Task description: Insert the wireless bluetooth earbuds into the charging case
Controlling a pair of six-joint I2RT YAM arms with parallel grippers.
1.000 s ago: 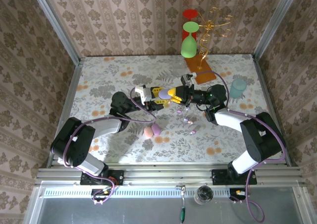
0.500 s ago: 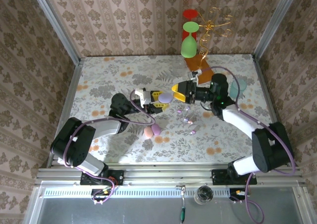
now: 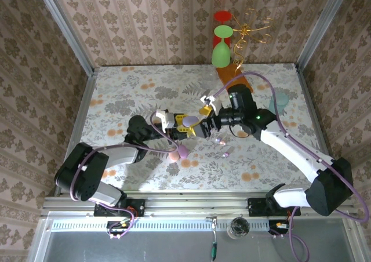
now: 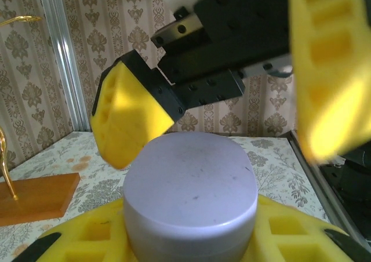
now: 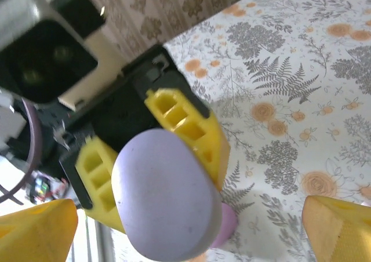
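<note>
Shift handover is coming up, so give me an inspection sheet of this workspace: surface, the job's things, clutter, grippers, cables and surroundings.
Surface: floral-patterned table; no spills seen.
Job's things: lilac charging case held above the table; tiny earbuds lie loose on the table to its right.
Clutter: peach case and pink case side by side; teal cup; orange stand with gold wire and a green glass at the far edge.
Grippers: left gripper shut on the lilac charging case; right gripper open, fingers spread either side of it.
Cables: purple cables loop over both arms.
Surroundings: wallpapered walls; metal rail at the near edge.
</note>
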